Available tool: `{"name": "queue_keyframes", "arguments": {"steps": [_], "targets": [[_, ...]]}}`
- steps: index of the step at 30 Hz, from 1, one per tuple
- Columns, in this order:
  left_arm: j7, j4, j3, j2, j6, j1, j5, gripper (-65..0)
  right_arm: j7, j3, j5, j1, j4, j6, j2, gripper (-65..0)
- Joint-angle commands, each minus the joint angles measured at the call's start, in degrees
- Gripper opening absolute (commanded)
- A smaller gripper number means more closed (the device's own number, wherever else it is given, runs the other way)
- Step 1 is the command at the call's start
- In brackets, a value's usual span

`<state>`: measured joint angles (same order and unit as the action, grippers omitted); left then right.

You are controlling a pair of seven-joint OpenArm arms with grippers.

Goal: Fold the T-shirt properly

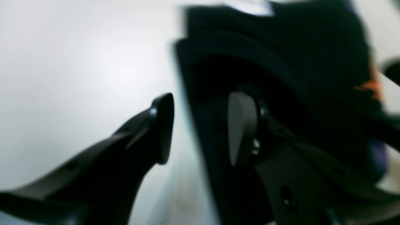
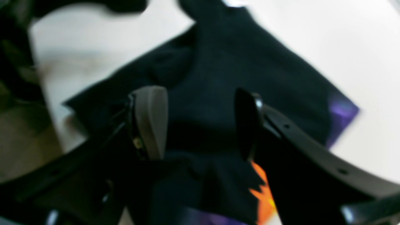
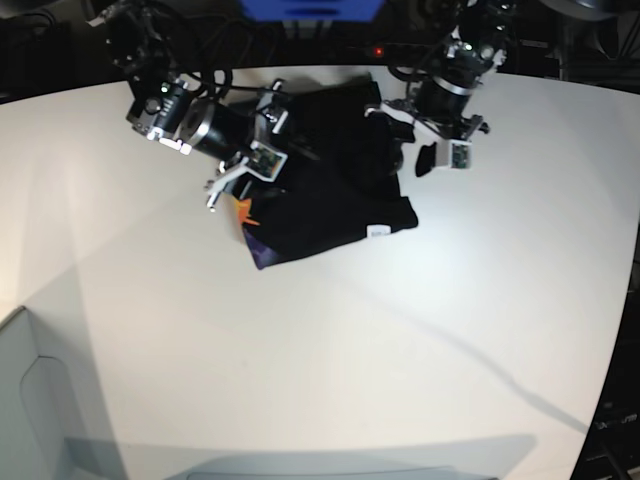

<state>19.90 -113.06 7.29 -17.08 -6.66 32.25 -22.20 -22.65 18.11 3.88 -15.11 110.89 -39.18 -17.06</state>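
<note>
The black T-shirt (image 3: pixel 330 190) lies partly folded on the white table, with its orange-and-purple print (image 3: pixel 245 215) at the left edge and a small white tag (image 3: pixel 379 231) at the front right. My right gripper (image 2: pixel 198 123) is open just above the cloth (image 2: pixel 218 78), with the orange print (image 2: pixel 262 193) below its right finger. It also shows in the base view (image 3: pixel 232 190). My left gripper (image 1: pixel 202 128) is open at the shirt's edge (image 1: pixel 281 62), with one finger (image 1: pixel 242 128) over the cloth and the other (image 1: pixel 162 128) over bare table. It also shows in the base view (image 3: pixel 410 160). Neither gripper holds anything.
The white table (image 3: pixel 400 330) stretches wide in front of the shirt. A grey bin (image 3: pixel 30 400) sits at the front left corner. Cables and a blue object (image 3: pixel 310 8) are behind the arms at the back edge.
</note>
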Motion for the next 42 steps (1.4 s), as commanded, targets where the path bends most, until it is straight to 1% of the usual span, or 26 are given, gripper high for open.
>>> {"name": "queue_keyframes", "arguments": {"steps": [1,6,8,13,18,21,23,25,34,35,37,39,40,41,42], "targets": [[-1.3,0.1,0.7,0.2,-0.2,-1.9,0.2,-37.0,1.4,-1.4,1.0,0.3,1.1,-0.8,-0.2,-30.2],[-1.2,6.8,2.1,3.8,-0.2,-7.5,0.2,-37.0,1.4,-5.8,1.1,-1.0,1.1,-0.8,-0.1,-30.2],[-1.1,8.0,2.1,4.5,-0.2,-8.2,0.2,-37.0,1.4,-6.5,1.1,-1.4,1.1,-0.8,0.1,-30.2],[-1.1,9.3,2.1,4.3,-0.1,-8.0,0.2,-37.0,1.4,-8.5,1.1,-2.4,1.1,-0.8,0.2,-30.2],[-1.1,9.5,2.0,4.1,-0.2,-6.7,0.2,-37.0,1.2,-8.5,1.1,-2.6,1.1,-0.8,0.2,-30.2],[-1.1,11.6,2.0,5.0,-0.2,-7.1,0.2,-37.0,1.1,-8.4,1.1,-2.6,1.1,-0.8,0.6,-30.2],[-1.1,12.2,2.1,6.5,0.0,-8.0,0.2,-37.0,1.1,-8.4,1.1,-2.6,1.1,-0.8,1.2,-30.2],[-1.1,12.3,2.2,7.2,0.2,-8.3,0.2,-37.0,1.0,-8.4,1.1,-2.6,1.1,-0.8,1.3,-30.2],[-1.1,14.1,6.6,7.0,0.2,-10.1,0.2,-38.0,1.0,-8.4,1.1,-2.7,1.0,-0.8,1.3,-30.2],[-1.1,14.4,6.6,7.1,0.2,-10.1,0.2,-39.5,1.0,-8.4,1.0,-2.7,1.0,-0.8,1.3,-30.2],[-1.2,14.6,6.6,7.2,0.2,-10.9,0.2,-45.5,0.9,-8.4,1.0,-3.3,1.0,-0.8,1.3,-30.2],[-1.2,14.8,6.7,7.2,0.2,-11.5,0.2,-54.8,0.9,-8.4,0.9,-3.6,1.0,-0.8,1.3,-30.2],[-1.2,15.3,6.7,7.3,0.1,-12.1,0.2,-61.2,0.9,-8.4,0.8,-3.7,0.9,-0.8,1.3,-30.2],[-1.2,15.6,6.7,7.3,-0.1,-12.6,0.2,-65.0,0.9,-8.4,0.8,-3.7,0.8,-0.8,1.3,-30.2],[-1.2,15.7,6.7,7.3,-0.1,-13.1,0.2,-65.0,0.9,-8.4,0.8,-3.7,0.8,-0.8,1.3,-30.2]]}}
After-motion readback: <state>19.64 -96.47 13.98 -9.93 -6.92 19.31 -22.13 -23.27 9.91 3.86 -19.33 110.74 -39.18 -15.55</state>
